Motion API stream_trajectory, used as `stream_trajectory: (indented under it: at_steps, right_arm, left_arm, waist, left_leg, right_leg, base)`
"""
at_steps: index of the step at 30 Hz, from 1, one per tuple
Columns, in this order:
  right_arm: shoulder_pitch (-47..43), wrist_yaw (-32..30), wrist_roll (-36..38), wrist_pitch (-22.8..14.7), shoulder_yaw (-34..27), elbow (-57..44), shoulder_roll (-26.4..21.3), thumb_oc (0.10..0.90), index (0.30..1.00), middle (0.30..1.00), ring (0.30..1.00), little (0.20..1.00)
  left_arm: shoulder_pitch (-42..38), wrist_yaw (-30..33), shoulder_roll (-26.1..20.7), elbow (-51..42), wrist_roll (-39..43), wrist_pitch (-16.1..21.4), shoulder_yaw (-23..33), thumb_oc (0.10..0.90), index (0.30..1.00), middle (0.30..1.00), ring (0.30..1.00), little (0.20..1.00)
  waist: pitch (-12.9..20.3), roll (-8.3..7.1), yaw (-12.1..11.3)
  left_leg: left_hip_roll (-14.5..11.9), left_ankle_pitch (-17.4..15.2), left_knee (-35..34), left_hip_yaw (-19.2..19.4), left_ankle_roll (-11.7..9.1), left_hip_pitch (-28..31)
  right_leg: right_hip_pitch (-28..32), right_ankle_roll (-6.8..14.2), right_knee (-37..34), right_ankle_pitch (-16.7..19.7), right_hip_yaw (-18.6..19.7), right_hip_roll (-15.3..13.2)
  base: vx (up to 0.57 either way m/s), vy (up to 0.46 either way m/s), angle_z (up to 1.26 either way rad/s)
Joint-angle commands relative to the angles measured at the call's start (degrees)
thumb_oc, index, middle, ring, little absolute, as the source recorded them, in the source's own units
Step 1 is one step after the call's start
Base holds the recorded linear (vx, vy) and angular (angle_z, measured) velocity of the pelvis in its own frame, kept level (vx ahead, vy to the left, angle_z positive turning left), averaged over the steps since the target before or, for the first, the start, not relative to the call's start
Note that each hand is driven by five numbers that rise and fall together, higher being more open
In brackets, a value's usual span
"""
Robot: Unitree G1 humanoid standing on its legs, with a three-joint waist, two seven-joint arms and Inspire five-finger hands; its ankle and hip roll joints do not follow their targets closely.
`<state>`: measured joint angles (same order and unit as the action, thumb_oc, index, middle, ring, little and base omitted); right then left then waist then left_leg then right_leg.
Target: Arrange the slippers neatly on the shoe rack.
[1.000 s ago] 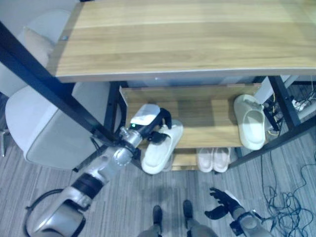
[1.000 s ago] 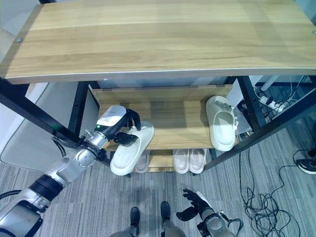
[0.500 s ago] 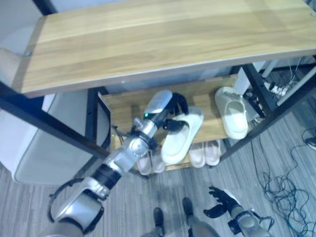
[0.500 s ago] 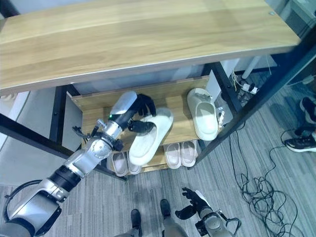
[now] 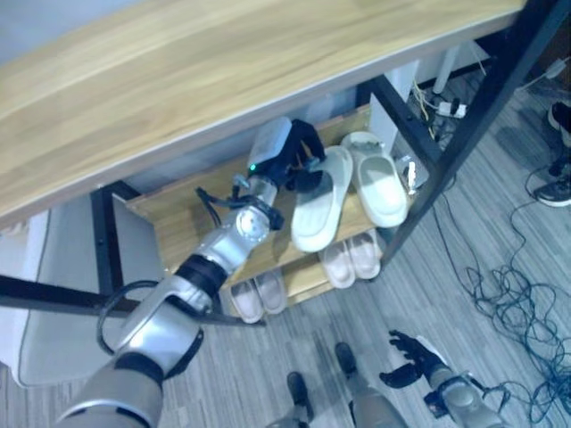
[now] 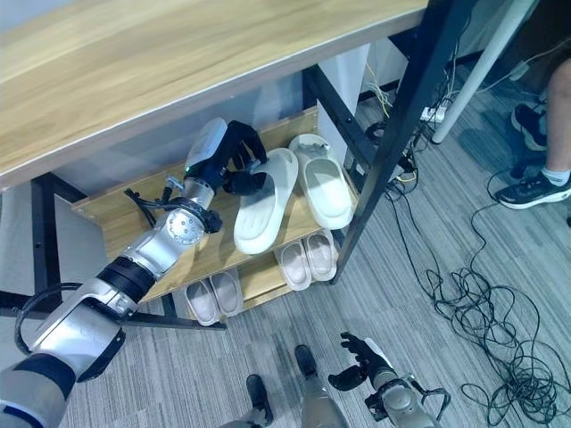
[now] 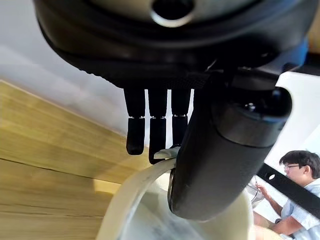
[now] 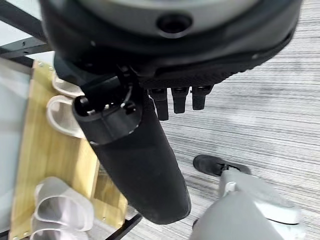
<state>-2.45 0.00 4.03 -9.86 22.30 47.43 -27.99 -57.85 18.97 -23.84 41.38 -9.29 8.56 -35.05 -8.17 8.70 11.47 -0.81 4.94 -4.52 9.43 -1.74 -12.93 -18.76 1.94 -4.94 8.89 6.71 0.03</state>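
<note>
We noted the left hand (image 6: 230,153) clamping one slipper (image 6: 260,201); beside its fingers, the mate (image 6: 323,183) required parallel alignment.

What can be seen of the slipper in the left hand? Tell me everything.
The held slipper is a cream slide that looks like soft foam, with a broad strap and a thick sole. The left hand pinches its strap end, fingers and thumb curled round it. It lies on the middle shelf, heel at the front edge, close beside the second slipper, roughly parallel.
</note>
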Motion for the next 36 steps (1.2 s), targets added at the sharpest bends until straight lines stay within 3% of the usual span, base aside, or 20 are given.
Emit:
stream_trajectory:
  at_steps: [1,3,4,5,6,16,36]
  right_arm:
    - [1.4,-0.6,2.8,-3.3,0.7,-4.4,-3.1,0.800,0.900,0.900,0.900,0.900]
    - [1.4,-0.6,2.9,-3.4,0.8,-4.5,-3.2,0.800,0.900,0.900,0.900,0.900]
    - [1.5,-0.6,3.0,-3.5,0.9,-4.4,-3.2,0.800,0.900,0.900,0.900,0.900]
    - [1.5,-0.6,3.0,-3.5,0.9,-4.3,-3.2,0.800,0.900,0.900,0.900,0.900]
    - [1.8,-0.6,3.2,-3.7,0.8,-4.2,-3.1,0.800,0.900,0.900,0.900,0.900]
    - [2.8,-1.5,2.9,-4.3,0.7,-3.2,-1.9,0.800,0.900,0.900,0.900,0.900]
    - [3.1,-2.4,1.5,-3.9,-0.5,-3.4,0.0,0.800,0.900,0.900,0.900,0.900]
  left_arm:
    - [-13.0,5.5,-2.6,4.7,0.1,2.3,2.6,0.579,0.568,0.568,0.568,0.568]
    - [-13.4,5.5,-3.1,5.1,-0.2,2.3,2.3,0.574,0.561,0.561,0.561,0.561]
    - [-13.9,5.5,-3.9,5.8,-0.8,2.2,1.9,0.598,0.596,0.596,0.596,0.596]
    - [-14.0,5.5,-3.9,5.8,-0.8,2.2,1.9,0.731,0.796,0.796,0.796,0.796]
    - [-14.1,5.8,-4.0,6.0,-0.9,2.2,1.9,0.800,0.900,0.900,0.900,0.900]
    - [-12.9,5.7,-1.9,3.0,-2.2,2.7,1.9,0.800,0.900,0.900,0.900,0.900]
    - [2.2,3.4,0.7,-12.0,-3.3,3.5,7.3,0.800,0.900,0.900,0.900,0.900]
  waist:
    - [2.2,-1.79,1.2]
    - [2.0,-1.78,1.2]
    - [1.9,-1.79,1.3]
    - [1.9,-1.80,1.3]
    - [1.8,-1.91,1.2]
    - [2.1,-2.25,0.3]
    - [1.3,-3.82,-2.8]
  left_leg:
    - [-0.8,-2.5,-0.5,-2.6,-3.4,0.9]
    - [-0.8,-2.4,-0.5,-2.6,-3.4,0.7]
    - [-0.9,-2.3,-0.5,-2.5,-3.5,0.5]
    - [-0.9,-2.3,-0.5,-2.5,-3.5,0.5]
    - [-1.0,-2.3,-0.5,-2.6,-3.6,0.4]
    - [-0.8,-2.3,-0.5,-3.9,-3.5,0.5]
    - [-0.2,-2.0,-0.5,-6.4,-3.3,0.5]
  right_leg:
    - [1.2,5.2,-0.1,-3.8,-3.7,-2.6]
    - [1.0,5.2,-0.1,-3.8,-3.7,-2.5]
    - [0.8,5.2,-0.1,-3.7,-3.7,-2.5]
    - [0.8,5.2,-0.1,-3.7,-3.7,-2.5]
    - [0.7,5.2,-0.1,-3.7,-3.7,-2.5]
    - [1.3,4.8,-0.1,-4.2,-5.0,-2.6]
    - [3.0,4.4,-0.1,-4.8,-7.7,-2.7]
  base:
    - [-0.01,-0.016,-0.07]
    - [0.00,-0.013,-0.11]
    - [0.00,-0.012,-0.08]
    - [-0.01,-0.026,-0.04]
    - [0.00,0.000,0.00]
    - [0.00,-0.012,0.02]
    - [-0.02,-0.003,0.10]
